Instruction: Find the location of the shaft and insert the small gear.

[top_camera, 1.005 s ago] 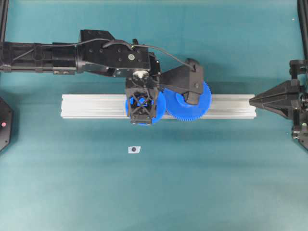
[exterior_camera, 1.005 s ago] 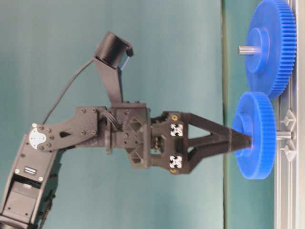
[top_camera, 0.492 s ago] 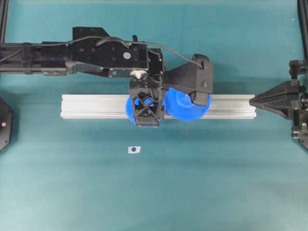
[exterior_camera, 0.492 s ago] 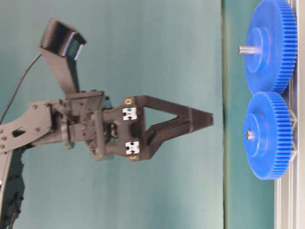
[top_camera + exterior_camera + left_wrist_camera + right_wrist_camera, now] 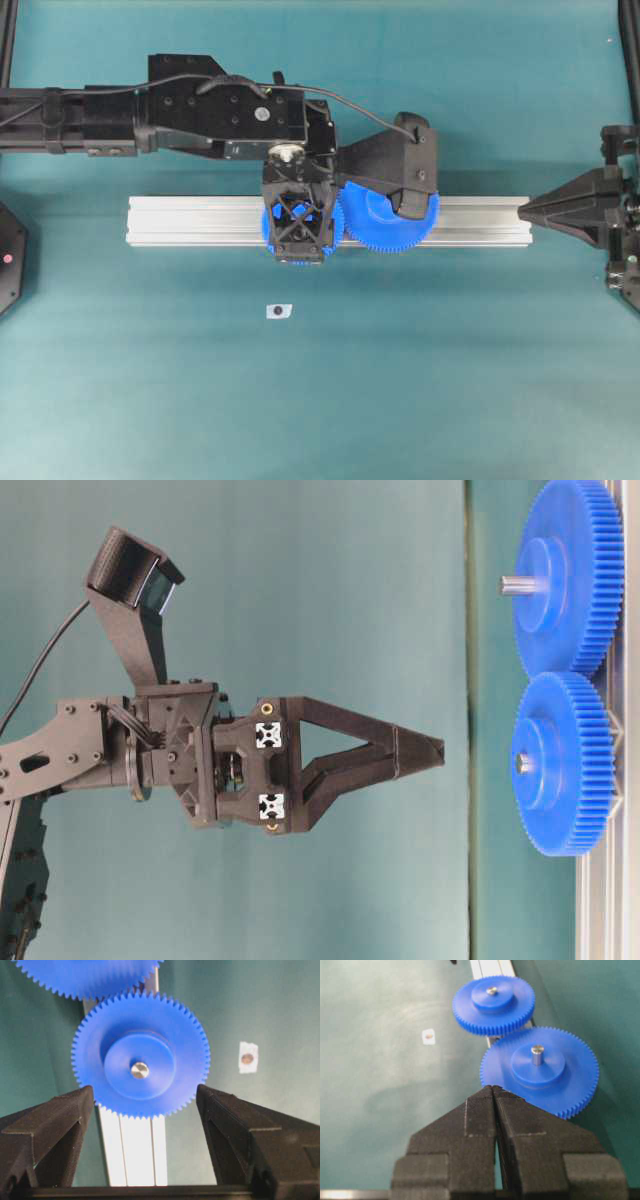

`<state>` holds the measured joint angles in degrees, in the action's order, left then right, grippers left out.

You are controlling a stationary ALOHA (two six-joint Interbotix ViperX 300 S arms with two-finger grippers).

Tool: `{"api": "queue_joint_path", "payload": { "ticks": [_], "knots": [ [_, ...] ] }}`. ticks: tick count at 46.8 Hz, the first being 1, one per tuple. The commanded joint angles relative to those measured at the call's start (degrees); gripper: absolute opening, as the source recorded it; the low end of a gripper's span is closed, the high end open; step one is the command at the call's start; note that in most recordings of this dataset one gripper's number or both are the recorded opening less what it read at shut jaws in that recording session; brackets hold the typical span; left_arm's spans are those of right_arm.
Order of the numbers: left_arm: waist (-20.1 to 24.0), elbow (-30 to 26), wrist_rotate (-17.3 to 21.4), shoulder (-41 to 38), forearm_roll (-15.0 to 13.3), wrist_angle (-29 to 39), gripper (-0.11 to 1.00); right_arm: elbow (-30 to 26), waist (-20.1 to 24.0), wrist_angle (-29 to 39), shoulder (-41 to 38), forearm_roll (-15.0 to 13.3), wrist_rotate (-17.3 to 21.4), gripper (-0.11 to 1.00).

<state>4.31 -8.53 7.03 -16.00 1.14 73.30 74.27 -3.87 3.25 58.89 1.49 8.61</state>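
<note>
My left jaws (image 5: 142,1110) stand wide and hold nothing, clear above the small gear (image 5: 140,1061). The gear sits flat on the rail (image 5: 200,221), the shaft (image 5: 139,1070) showing through its hub, teeth meshed with the large gear (image 5: 540,1070). Insertion appears complete. My right jaws (image 5: 493,1091) are pressed together, well off at the rail's end. Open bench (image 5: 450,380) lies all round.

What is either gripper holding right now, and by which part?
Nothing. The left gripper is open and clear of the small gear, which sits on the shaft. The right gripper is shut and empty.
</note>
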Motion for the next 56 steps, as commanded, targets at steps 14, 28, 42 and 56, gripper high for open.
{"api": "queue_joint_path", "payload": {
  "ticks": [14, 28, 42, 56],
  "knots": [
    [-0.26, -2.02, -1.32, 4.04, 0.09, 1.58, 0.78, -0.62, -0.18, -0.26, -0.35, 0.09, 0.53, 0.02],
    [-0.44, -2.11, -1.58, 4.57, 0.18, 3.78, 0.78, -0.62, -0.18, -0.44, -0.35, 0.09, 0.53, 0.02],
    [-0.79, -2.55, -1.67, 5.10, 0.09, 3.87, 0.78, -0.62, -0.18, -0.26, -0.26, 0.09, 0.62, 0.02],
    [-0.79, -2.55, -1.67, 5.10, 0.18, 3.96, 0.78, -0.62, -0.18, -0.18, 0.44, 0.09, 0.88, 0.02]
  ]
}}
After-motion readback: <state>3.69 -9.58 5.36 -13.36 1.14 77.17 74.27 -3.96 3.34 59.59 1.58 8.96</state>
